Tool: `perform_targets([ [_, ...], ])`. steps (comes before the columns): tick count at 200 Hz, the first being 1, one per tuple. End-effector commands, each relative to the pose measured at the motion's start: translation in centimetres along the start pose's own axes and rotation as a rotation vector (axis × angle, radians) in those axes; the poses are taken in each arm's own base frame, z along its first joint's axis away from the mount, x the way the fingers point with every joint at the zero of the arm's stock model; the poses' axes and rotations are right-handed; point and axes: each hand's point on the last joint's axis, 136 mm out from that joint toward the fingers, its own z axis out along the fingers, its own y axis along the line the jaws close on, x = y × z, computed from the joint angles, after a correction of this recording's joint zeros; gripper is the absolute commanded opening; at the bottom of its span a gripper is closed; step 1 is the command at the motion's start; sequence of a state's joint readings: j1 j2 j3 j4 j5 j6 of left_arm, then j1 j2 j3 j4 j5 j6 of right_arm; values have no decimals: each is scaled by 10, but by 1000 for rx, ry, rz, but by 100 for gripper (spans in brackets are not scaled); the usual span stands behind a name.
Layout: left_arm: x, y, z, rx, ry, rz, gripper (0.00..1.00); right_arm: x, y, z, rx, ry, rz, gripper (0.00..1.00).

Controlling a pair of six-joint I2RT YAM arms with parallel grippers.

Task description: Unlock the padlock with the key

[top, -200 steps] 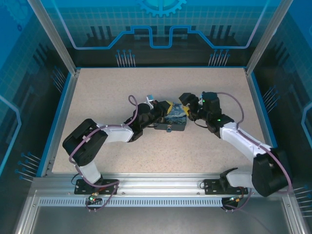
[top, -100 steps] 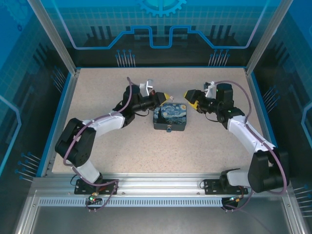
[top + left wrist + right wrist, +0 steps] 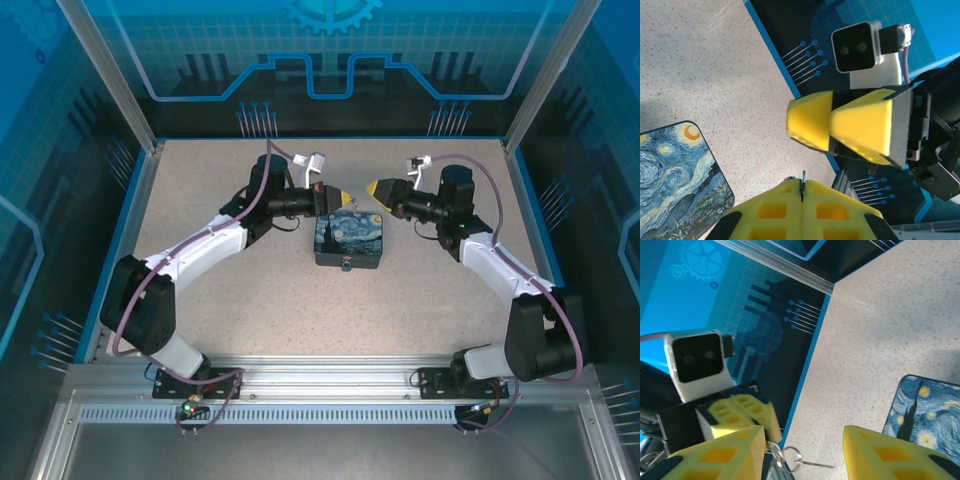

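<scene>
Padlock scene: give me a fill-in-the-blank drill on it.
The left gripper is shut on the ___.
The jaws of the right gripper stand ___.
The padlock hangs on the front of the ___.
Missing words: key; open; box.

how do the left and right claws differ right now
Left claw is shut, pinching the key; right claw is open and empty. Left claw comes in from the left beyond the padlock, right claw from the right. Both have yellow fingers and point tip to tip.
</scene>
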State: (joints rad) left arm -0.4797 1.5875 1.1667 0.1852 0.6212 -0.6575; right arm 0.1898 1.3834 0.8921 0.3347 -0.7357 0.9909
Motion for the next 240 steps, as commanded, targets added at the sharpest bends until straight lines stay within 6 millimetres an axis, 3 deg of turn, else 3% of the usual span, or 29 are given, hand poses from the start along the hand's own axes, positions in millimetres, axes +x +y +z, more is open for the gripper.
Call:
perform_targets([
  [1, 5, 4, 4, 43, 15, -31, 0, 6, 8, 4, -56, 11, -17, 43],
  [68, 2, 9, 16, 134, -12, -115, 0, 24, 7, 11, -83, 52, -6, 39],
  [164, 2, 9, 18, 180, -14, -145, 0, 28, -4, 13, -58, 65, 4, 39],
  [240, 2, 12, 21, 184, -8, -156, 0, 38, 3, 11, -91, 120, -34, 24],
])
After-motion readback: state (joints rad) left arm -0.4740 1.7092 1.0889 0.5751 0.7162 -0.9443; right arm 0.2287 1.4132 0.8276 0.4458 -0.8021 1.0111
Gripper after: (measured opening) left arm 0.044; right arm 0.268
